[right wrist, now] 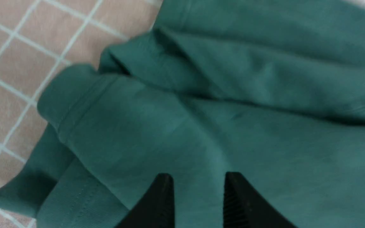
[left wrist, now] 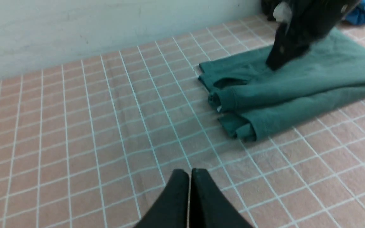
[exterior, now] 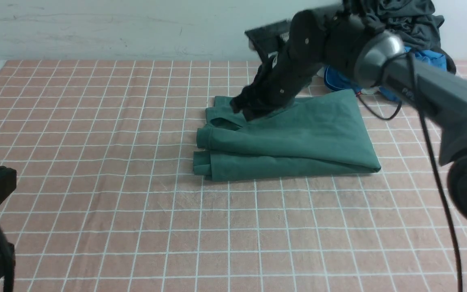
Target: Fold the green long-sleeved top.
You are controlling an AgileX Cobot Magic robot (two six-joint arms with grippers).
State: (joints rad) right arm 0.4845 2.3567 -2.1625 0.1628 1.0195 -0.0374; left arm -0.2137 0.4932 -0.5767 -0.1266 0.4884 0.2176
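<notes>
Front view: gridded pink table cover (exterior: 95,227), pale wall. The green top (exterior: 298,138) lies mid-table, a layered rectangle; right gripper (exterior: 245,110) over its far-left corner. Left wrist view: left gripper (left wrist: 189,179) closed, empty, well apart. Right wrist view: fingers (right wrist: 160,202) slightly parted, gripping nothing. Folding appears finished; next, lift clear.

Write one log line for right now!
green top: folded pile | right gripper: open, above it | left gripper: shut, away from it

Your front view faces forward, the left wrist sits high and far, the right wrist close, and all share the green top (exterior: 298,138).
</notes>
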